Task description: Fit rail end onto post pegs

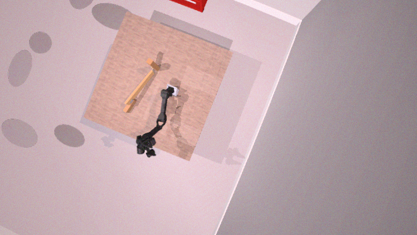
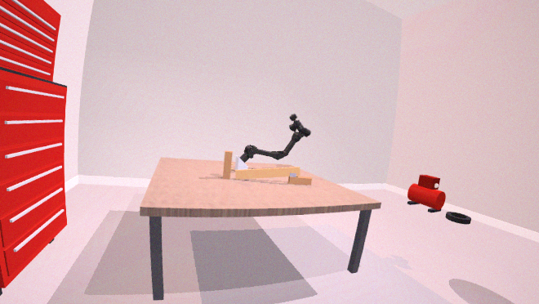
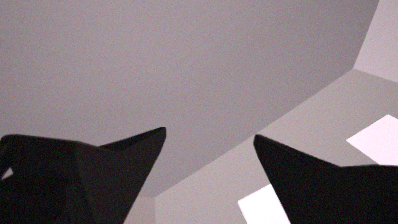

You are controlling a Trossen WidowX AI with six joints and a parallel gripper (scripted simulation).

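The wooden rail [image 1: 139,87] [image 2: 265,173] slopes down toward the post. Its low end is at the table, just short of the upright post [image 1: 153,64] [image 2: 227,165]. Its raised end is at the small grey bracket [image 2: 292,175] on the low footboard block [image 1: 129,107] [image 2: 301,181]. The pegs are too small to make out clearly, and the rail's holes are hidden. My gripper [image 1: 145,146] [image 2: 294,122] [image 3: 209,135] is open and empty, high above the table and well away from the rail and post. The wrist view shows two spread black fingertips against walls.
The arm's white base plate [image 1: 174,91] [image 2: 240,164] stands on the table [image 1: 202,69] [image 2: 196,196], beside the rail and near the post. A red tool cabinet [image 2: 34,163] stands to one side of the table. A red compressor [image 2: 425,196] and a black tyre [image 2: 458,217] are on the floor.
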